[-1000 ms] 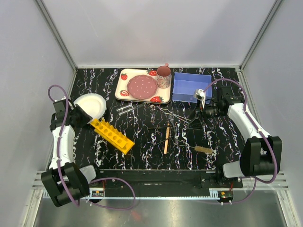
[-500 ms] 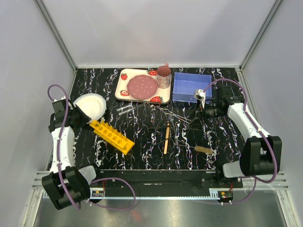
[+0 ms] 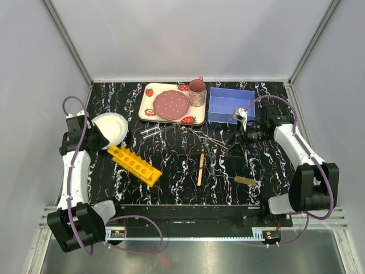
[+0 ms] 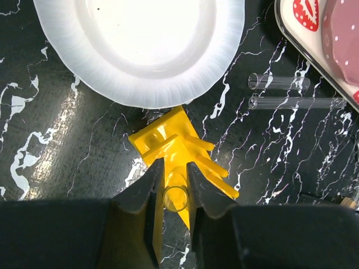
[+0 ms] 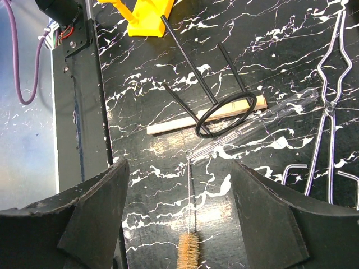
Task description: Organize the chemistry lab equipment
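Observation:
The yellow rack (image 3: 135, 165) lies flat at the left, and its end (image 4: 168, 143) shows just beyond my left gripper (image 4: 174, 185). That gripper is shut on a clear glass tube (image 4: 175, 198), seen end-on between the fingers. Two more glass tubes (image 4: 279, 83) lie to the right of it. My right gripper (image 5: 178, 168) hangs open above the wire handle of the tan-bristled brush (image 5: 188, 249), holding nothing. Beyond it lie the wooden stick (image 5: 174, 124), a long glass tube (image 5: 263, 120) and the wire tongs (image 5: 328, 101).
A white plate (image 3: 111, 127) sits right behind the rack's left end. The strawberry tray (image 3: 171, 104) with its pink plate and cup, and a blue box (image 3: 231, 105), stand at the back. A black wire ring stand (image 5: 224, 109) lies across the stick.
My left gripper has closed in on the glass tube. The right arm has not moved.

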